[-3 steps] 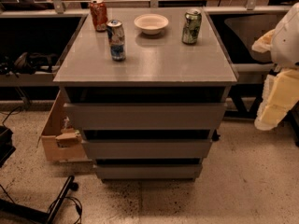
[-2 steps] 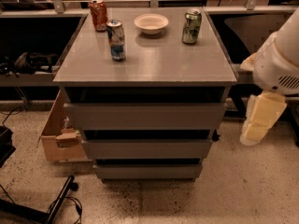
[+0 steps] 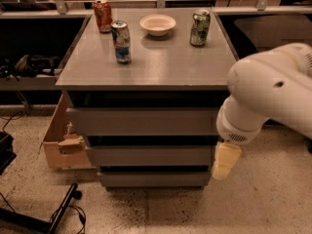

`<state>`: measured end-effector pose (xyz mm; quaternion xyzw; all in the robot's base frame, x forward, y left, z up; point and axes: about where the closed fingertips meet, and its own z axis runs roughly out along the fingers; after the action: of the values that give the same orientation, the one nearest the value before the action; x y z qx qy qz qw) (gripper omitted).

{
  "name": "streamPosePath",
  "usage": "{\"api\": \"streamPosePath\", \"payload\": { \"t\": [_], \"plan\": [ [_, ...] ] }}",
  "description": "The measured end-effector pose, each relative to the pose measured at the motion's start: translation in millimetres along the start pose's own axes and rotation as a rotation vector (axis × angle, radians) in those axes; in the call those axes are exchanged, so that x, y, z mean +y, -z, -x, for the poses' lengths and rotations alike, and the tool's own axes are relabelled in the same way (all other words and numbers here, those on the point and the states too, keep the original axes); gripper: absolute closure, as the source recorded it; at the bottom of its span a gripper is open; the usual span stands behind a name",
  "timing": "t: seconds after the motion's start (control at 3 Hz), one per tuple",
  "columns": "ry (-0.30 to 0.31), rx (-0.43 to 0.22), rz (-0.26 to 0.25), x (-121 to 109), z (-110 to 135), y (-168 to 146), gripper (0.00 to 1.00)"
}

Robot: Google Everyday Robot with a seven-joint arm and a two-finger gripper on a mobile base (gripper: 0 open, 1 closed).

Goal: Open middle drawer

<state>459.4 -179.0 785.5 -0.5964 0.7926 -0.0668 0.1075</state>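
Swinging inward, gripper (image 3: 225, 161) reached the middle drawer (image 3: 148, 156) at its right end; drawer remained shut; gripper open and empty.

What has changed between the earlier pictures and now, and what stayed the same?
The gripper has moved left and down, to beside the right end of the middle drawer; no grasp is visible. The drawer, the red can, blue can, green can and bowl stayed put.
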Motion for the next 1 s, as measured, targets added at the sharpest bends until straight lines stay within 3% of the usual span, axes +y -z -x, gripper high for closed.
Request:
{"api": "streamPosePath", "payload": {
  "t": [0.33,0.67,1.0],
  "plan": [
    [0.014,0.034,-0.041,0,11,-70,0.0],
    [-0.027,0.036,-0.09,-10,10,-133,0.0],
    [-0.029,0.032,-0.087,-10,10,-134,0.0]
  ]
}}
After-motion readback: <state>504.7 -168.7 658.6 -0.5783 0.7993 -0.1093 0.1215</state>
